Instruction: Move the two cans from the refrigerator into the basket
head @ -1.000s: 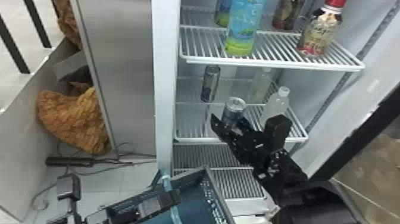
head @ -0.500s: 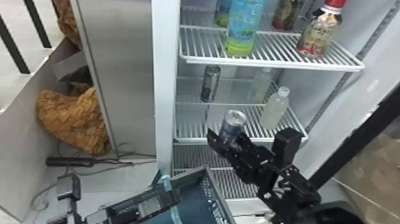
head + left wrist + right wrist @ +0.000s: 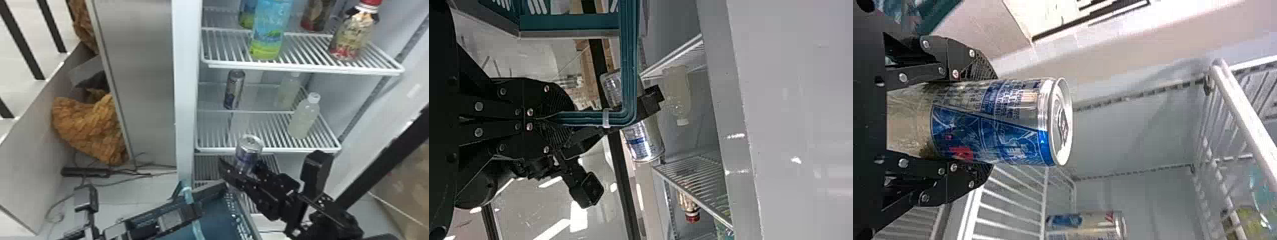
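Note:
In the head view my right gripper (image 3: 242, 168) is shut around a silver-and-blue can (image 3: 250, 147), upright and slightly tilted, in front of the middle shelf's edge and above the basket's (image 3: 213, 220) far right corner. The right wrist view shows this can (image 3: 998, 122) between the pads of the right gripper (image 3: 988, 122). A second can (image 3: 234, 89) stands at the left back of the middle shelf. My left gripper (image 3: 195, 209) is at the basket's side; in the left wrist view the left gripper (image 3: 536, 119) is shut on its teal handle (image 3: 629, 60).
The middle shelf (image 3: 271, 149) also holds two pale bottles, the nearer one (image 3: 304, 116) at its right. Larger bottles stand on the upper shelf (image 3: 303, 67). The refrigerator's left edge (image 3: 184, 95) rises beside the basket. Cables (image 3: 127, 174) lie on the floor at left.
My right gripper has brought the first can off the middle shelf's front, outward and down toward the basket. The left arm and basket have kept still.

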Tool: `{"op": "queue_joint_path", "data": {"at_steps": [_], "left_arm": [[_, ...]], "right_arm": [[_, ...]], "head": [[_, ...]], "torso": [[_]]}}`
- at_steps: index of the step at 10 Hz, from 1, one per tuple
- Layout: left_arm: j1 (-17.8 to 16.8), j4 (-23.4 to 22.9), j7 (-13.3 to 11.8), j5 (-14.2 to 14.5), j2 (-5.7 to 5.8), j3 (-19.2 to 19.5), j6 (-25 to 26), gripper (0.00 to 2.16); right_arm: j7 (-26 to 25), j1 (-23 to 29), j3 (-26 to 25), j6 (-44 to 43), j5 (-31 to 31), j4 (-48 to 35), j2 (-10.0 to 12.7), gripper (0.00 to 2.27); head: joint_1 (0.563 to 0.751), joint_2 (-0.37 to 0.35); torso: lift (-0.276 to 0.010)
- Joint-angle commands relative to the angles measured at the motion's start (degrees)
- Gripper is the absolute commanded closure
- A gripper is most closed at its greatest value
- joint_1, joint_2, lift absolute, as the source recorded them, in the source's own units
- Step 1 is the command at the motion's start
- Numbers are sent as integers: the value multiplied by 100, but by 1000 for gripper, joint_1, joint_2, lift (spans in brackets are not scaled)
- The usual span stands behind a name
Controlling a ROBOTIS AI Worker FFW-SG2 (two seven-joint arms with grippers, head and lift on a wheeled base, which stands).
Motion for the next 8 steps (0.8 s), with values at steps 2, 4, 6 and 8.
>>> {"op": "queue_joint_path", "data": {"at_steps": [2, 4, 6, 8], "left_arm": [[0, 0, 0, 0, -2, 11, 0, 1210], [0, 0, 0, -11, -10, 0, 0, 1210], [-14, 0, 0, -23, -10, 0, 0, 1210], [-14, 0, 0, -23, -2, 0, 0, 1210]], "right_arm": [[236, 89, 25, 482, -69, -86, -37, 1279], [377, 61, 94, 960, -92, -44, -55, 1279], [500, -93, 242, 1283, -195, 110, -108, 1279], [676, -347, 528, 1691, -240, 321, -204, 1279]], "head": [[695, -103], [695, -93], [695, -78], [695, -48]], "torso": [[-219], [-219], [-219], [-219]]}}
